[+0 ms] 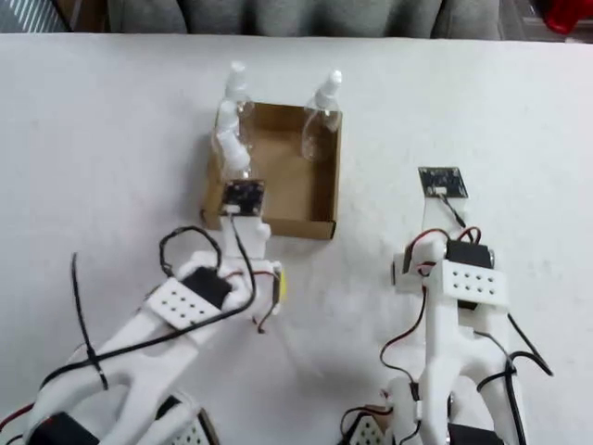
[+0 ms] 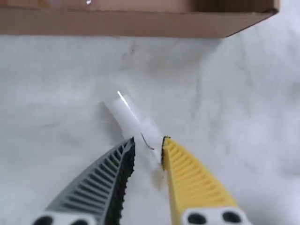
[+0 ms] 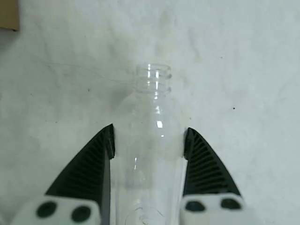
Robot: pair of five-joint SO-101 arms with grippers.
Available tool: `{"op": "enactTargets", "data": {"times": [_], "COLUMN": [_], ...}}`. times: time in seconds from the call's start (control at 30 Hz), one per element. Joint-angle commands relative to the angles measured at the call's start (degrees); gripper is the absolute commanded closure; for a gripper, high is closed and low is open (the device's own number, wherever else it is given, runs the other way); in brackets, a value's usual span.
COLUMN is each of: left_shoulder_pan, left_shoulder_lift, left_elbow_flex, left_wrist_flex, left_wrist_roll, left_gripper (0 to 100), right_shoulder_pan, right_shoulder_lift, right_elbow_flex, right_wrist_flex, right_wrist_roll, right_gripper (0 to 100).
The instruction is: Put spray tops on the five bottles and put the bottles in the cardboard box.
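Progress: the cardboard box (image 1: 296, 226) holds what looks like four capped bottles (image 1: 320, 125); the left cluster overlaps, so treat your count as likely, not certain. Left to do: cap the fifth bottle (image 3: 152, 89), whose neck is bare, then box it. Your right gripper (image 3: 149, 136) clamps that bottle by the body, neck pointing out past the fingertips. Your left gripper (image 2: 148, 143) appears to pinch the last spray top (image 2: 127, 112) by one end, over the table (image 2: 243, 117) just beside the box's near wall

Bright, even light falls on a white desk (image 1: 519, 102); beyond its far edge are grey upholstered furniture (image 1: 306, 14) and a red object (image 1: 570, 14).
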Motion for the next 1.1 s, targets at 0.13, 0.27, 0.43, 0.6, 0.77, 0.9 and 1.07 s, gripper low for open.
{"op": "enactTargets", "data": {"times": [0.13,0.27,0.43,0.6,0.77,0.9,1.07], "left_shoulder_pan": [-3.03,-2.95,-3.56,-5.14,-4.97,-4.79,-4.79], "left_shoulder_lift": [-9.1,-7.96,-2.59,6.2,12.18,15.16,19.03], "left_elbow_flex": [0.79,1.85,1.58,-2.37,-5.36,-6.33,-6.68], "left_wrist_flex": [0.44,-2.55,-2.55,-2.37,-2.73,-5.19,-9.32], "left_wrist_roll": [0.62,1.49,5.63,5.8,5.89,5.98,8.18], "left_gripper": [87,77,68,71,75,76,76], "right_shoulder_pan": [-0.31,-0.31,-0.31,-0.31,-0.31,-0.31,-0.31], "right_shoulder_lift": [-1.1,-1.1,-1.1,-1.1,-1.1,-1.1,-1.1], "right_elbow_flex": [-0.53,-0.62,-0.79,-0.7,-0.7,-0.53,-0.44], "right_wrist_flex": [-0.92,-0.92,-0.92,-0.92,-0.92,-0.92,-0.92], "right_wrist_roll": [2.55,2.55,2.55,2.55,2.46,2.55,2.55], "right_gripper": [98.2,98.2,98.2,98.2,98.2,98.2,98.2]}}
